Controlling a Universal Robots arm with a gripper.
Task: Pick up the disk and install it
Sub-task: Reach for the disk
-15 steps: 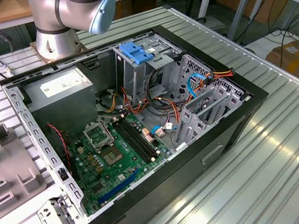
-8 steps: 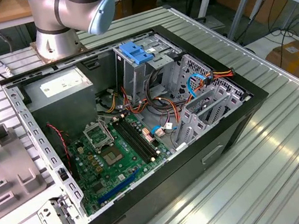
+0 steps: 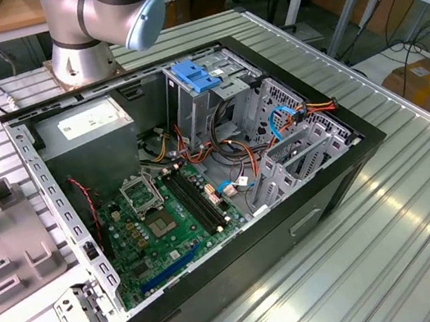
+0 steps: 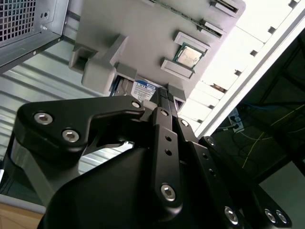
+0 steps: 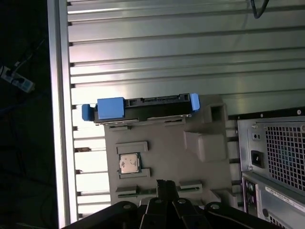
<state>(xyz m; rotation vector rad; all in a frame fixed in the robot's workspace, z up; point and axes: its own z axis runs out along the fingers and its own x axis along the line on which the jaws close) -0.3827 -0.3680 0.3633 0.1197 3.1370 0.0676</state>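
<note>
Tool [image 5: 165, 182] closed, empty, disk [image 5: 147, 107] beyond it edge-on on grey holder [image 5: 162, 152], label mostly hidden

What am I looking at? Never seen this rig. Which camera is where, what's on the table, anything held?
One robot arm stands on a ribbed metal table. The exterior view, from a camera off the arm, shows an open computer case lying on that table, with green motherboard, grey power supply and a blue bracket inside. Both wrist views come from cameras riding on the arm, looking past its black gripper at a grey holder tray beside the case. The disk, with blue side rails, stands on edge in a slot of that tray; a processor chip lies in a pocket nearby. The disk is not in the gripper.
</note>
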